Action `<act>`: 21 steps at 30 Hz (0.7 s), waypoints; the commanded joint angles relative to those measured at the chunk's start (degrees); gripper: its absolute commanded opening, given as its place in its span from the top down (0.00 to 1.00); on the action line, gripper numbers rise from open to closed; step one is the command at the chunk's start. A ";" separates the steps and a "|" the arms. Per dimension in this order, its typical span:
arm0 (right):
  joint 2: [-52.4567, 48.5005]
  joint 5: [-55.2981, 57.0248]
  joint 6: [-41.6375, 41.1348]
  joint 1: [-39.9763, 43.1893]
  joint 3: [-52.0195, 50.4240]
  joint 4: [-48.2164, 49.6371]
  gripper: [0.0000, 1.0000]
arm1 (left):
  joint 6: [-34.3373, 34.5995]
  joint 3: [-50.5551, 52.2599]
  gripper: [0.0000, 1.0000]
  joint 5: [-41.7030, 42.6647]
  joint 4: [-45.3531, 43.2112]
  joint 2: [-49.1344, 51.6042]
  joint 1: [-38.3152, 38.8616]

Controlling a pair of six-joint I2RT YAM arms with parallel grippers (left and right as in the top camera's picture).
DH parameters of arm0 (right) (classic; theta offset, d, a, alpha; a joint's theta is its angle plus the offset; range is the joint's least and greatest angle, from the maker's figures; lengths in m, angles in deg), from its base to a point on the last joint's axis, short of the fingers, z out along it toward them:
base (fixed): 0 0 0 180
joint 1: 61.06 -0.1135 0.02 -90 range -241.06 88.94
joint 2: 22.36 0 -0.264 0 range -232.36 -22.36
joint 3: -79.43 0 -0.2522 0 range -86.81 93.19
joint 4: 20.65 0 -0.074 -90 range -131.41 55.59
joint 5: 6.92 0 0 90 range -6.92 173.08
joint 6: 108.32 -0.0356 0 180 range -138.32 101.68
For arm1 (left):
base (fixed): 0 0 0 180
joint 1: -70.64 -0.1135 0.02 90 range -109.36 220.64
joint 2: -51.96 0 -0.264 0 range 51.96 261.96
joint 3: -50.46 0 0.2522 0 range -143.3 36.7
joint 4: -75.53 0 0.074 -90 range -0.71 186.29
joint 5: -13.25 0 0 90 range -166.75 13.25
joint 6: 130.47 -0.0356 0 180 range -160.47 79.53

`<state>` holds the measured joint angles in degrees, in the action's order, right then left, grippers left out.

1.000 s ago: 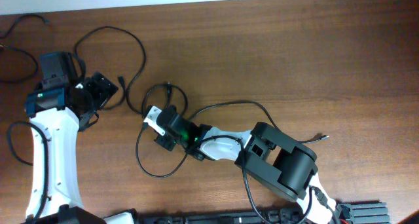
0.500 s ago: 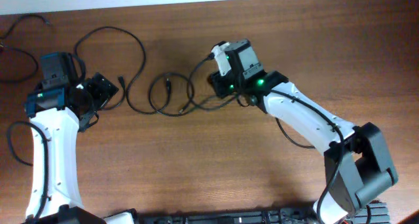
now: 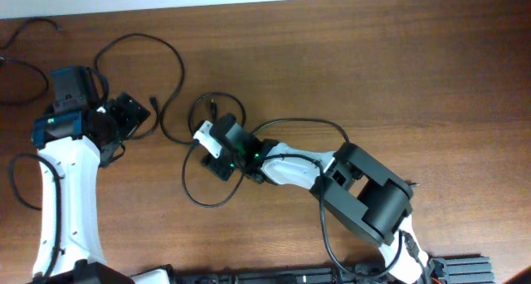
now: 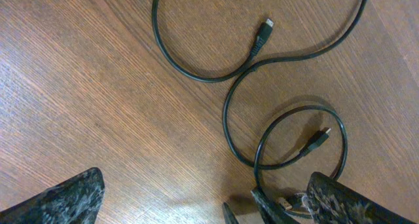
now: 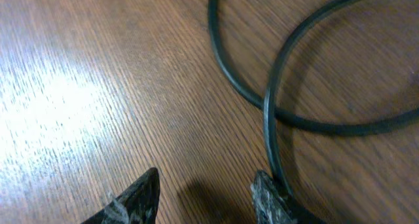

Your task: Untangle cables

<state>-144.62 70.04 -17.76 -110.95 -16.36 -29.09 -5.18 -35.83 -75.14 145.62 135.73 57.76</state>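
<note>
Two thin black cables lie crossed on the wooden table. One (image 3: 177, 65) curls at the back left, and its plug (image 4: 262, 35) shows in the left wrist view. The other (image 3: 292, 126) forms loops (image 3: 196, 194) around my right gripper and trails off to the right. The back-left cable's small plug (image 4: 317, 141) lies inside a loop. My right gripper (image 3: 214, 161) is open and low over the loops. In the right wrist view its jaws (image 5: 203, 198) hold nothing, and a cable strand (image 5: 269, 129) runs just beside the right finger. My left gripper (image 3: 133, 116) is open and empty (image 4: 203, 201), to the left of the cables.
Other dark cables (image 3: 21, 76) lie at the far left edge by the left arm. A black rail (image 3: 456, 267) runs along the front edge. Bare wood stretches across the right half of the table (image 3: 431, 85).
My right arm swung up to the back centre half a second ago and has come back down onto the loops. The looped cable has shifted with it. The left arm has not moved.
</note>
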 commanded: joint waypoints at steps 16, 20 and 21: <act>10.14 13.90 2.12 25.62 2.21 -5.97 0.96 | -1.07 -0.59 0.01 0.35 -0.11 -1.07 -0.13; 9.44 13.73 1.99 31.61 2.19 -14.47 0.96 | -1.07 -0.59 0.01 0.35 -0.11 -1.07 -0.13; 8.68 13.73 1.99 32.48 2.19 -15.61 0.96 | -1.07 -0.59 0.01 0.35 -0.11 -1.07 -0.15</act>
<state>-134.92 83.70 -15.55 -79.98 -14.06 -43.21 -5.18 -35.83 -75.16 145.56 135.73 57.76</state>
